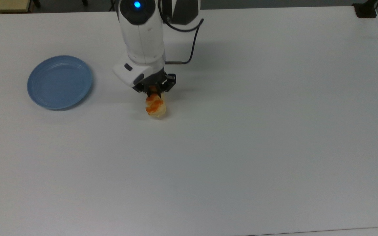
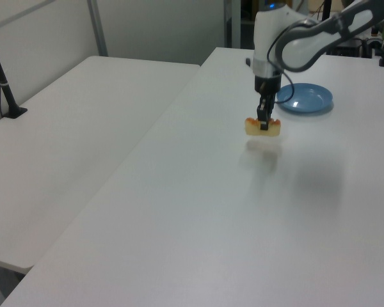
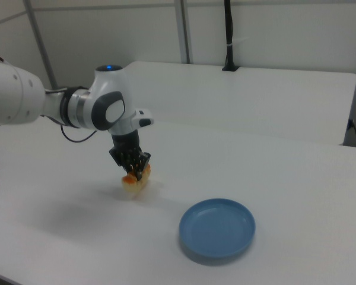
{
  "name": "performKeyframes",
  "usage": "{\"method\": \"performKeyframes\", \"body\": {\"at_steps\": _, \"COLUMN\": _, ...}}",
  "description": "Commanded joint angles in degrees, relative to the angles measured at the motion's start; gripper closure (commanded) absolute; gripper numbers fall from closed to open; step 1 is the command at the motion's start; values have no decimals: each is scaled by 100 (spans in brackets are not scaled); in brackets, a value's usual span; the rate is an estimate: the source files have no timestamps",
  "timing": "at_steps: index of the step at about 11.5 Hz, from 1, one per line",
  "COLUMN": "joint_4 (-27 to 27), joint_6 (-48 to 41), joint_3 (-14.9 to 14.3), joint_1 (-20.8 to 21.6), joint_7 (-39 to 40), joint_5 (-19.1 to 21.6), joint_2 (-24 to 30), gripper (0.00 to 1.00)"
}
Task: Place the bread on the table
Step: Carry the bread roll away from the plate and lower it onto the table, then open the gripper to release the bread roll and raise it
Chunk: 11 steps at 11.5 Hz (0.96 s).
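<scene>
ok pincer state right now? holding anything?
Pincer: shut on the bread, held just above the table, to the top view's right of the blue plate.

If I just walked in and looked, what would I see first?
First you'd see the big white robot arm reaching down over the white table, with the bread pinched in its gripper just above the tabletop. Next you'd spot the round blue plate, sitting bare off to the top view's left of the bread.
</scene>
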<state>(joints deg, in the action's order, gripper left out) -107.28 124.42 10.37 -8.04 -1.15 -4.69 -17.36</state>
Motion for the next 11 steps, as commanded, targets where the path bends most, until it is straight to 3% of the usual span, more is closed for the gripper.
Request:
{"method": "performKeyframes", "body": {"at_steps": 1, "joint_4": 58, "joint_6": 231, "joint_3": -35, "joint_1": 180, "joint_7": -439, "joint_5": -436, "joint_2": -311, "gripper": 57}}
{"method": "performKeyframes", "body": {"at_steps": 2, "joint_4": 75, "joint_6": 223, "joint_3": -35, "joint_1": 180, "joint_7": -457, "joint_5": -454, "joint_2": -303, "gripper": 1}}
{"method": "performKeyframes", "body": {"at_steps": 6, "joint_4": 242, "joint_6": -92, "joint_3": -44, "joint_1": 93, "joint_7": -465, "joint_5": -384, "joint_2": -76, "gripper": 0}}
{"method": "performKeyframes", "body": {"at_steps": 8, "joint_4": 522, "joint_6": -827, "joint_3": -44, "joint_1": 31, "joint_7": -518, "joint_5": -349, "joint_2": 222, "gripper": 0}}
{"method": "performKeyframes", "body": {"at_steps": 11, "joint_4": 980, "joint_6": -2331, "joint_3": -131, "joint_1": -206, "joint_7": -685, "joint_5": -331, "joint_2": 1082, "gripper": 0}}
